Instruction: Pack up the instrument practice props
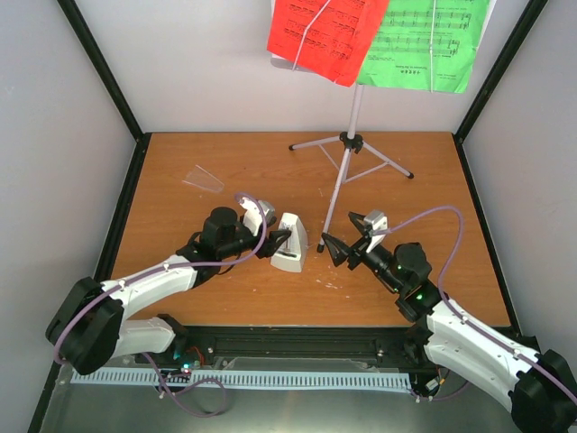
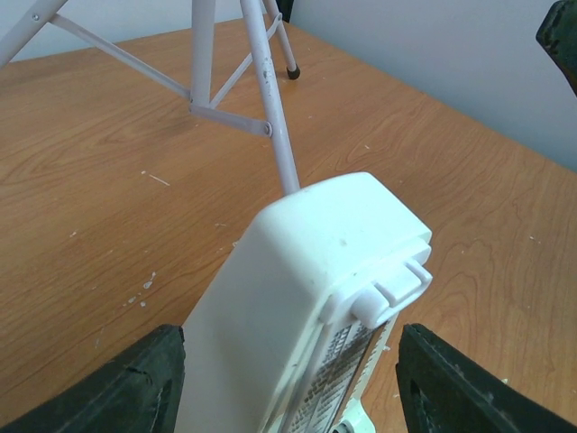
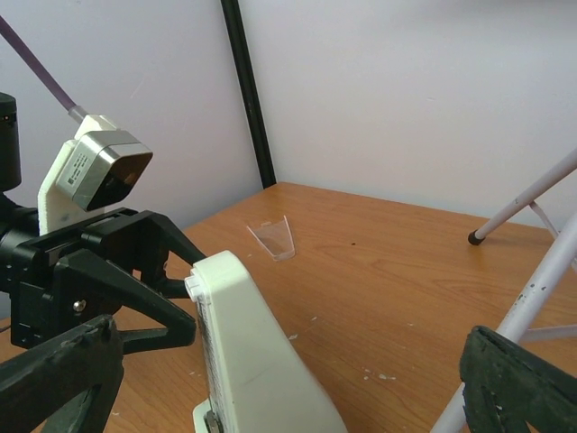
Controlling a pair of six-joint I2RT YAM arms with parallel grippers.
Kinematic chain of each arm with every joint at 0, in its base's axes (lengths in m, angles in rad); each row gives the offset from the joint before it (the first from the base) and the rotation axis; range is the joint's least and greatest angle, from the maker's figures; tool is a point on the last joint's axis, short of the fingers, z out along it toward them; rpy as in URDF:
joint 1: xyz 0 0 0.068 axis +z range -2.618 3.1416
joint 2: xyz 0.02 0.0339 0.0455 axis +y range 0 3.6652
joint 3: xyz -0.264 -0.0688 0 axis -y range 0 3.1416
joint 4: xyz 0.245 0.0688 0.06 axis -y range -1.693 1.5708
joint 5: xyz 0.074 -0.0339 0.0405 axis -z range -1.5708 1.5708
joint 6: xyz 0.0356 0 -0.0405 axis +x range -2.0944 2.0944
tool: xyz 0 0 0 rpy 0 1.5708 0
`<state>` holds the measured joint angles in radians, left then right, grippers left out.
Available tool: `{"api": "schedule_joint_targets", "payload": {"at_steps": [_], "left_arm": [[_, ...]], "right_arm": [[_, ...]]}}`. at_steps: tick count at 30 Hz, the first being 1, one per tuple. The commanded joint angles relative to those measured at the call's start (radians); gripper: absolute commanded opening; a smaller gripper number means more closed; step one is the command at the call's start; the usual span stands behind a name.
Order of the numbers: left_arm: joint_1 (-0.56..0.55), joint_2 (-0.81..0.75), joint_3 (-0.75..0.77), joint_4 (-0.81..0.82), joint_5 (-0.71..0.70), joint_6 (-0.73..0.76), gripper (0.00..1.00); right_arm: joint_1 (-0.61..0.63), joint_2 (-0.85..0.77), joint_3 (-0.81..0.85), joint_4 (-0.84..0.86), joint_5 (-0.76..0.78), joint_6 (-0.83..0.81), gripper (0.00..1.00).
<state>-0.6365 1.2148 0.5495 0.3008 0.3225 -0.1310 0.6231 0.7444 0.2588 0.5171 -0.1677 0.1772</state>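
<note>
The small white pyramid-shaped metronome [image 1: 290,244] stands upright on the wooden table, left of centre. My left gripper [image 1: 279,241] straddles it from the left, jaws open with a fingertip on each side; in the left wrist view the metronome [image 2: 306,289] fills the gap between the black fingers [image 2: 135,388], with a sliver of space at the right one. My right gripper [image 1: 346,234] hangs open just right of the metronome [image 3: 252,361], holding nothing. The music stand [image 1: 350,144] rises on its silver tripod at the back, carrying a red page [image 1: 325,32] and a green page [image 1: 424,45].
A clear plastic piece [image 1: 203,179] lies flat at the back left, and shows in the right wrist view as a clear plastic piece [image 3: 275,239]. One tripod leg [image 1: 332,212] runs down close to my right gripper. Black frame posts and grey walls enclose the table [image 1: 180,271].
</note>
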Motion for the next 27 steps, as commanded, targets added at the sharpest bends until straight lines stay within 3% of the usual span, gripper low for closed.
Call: {"api": "schedule_joint_targets", "payload": {"at_steps": [1, 27], "left_arm": [[-0.012, 0.009, 0.046, 0.031, -0.009, 0.016, 0.64], [-0.012, -0.001, 0.03, 0.033, -0.026, 0.015, 0.49]], "right_arm": [[-0.004, -0.033, -0.014, -0.009, 0.023, 0.006, 1.0], [-0.004, -0.096, -0.036, -0.061, 0.043, 0.008, 1.0]]}}
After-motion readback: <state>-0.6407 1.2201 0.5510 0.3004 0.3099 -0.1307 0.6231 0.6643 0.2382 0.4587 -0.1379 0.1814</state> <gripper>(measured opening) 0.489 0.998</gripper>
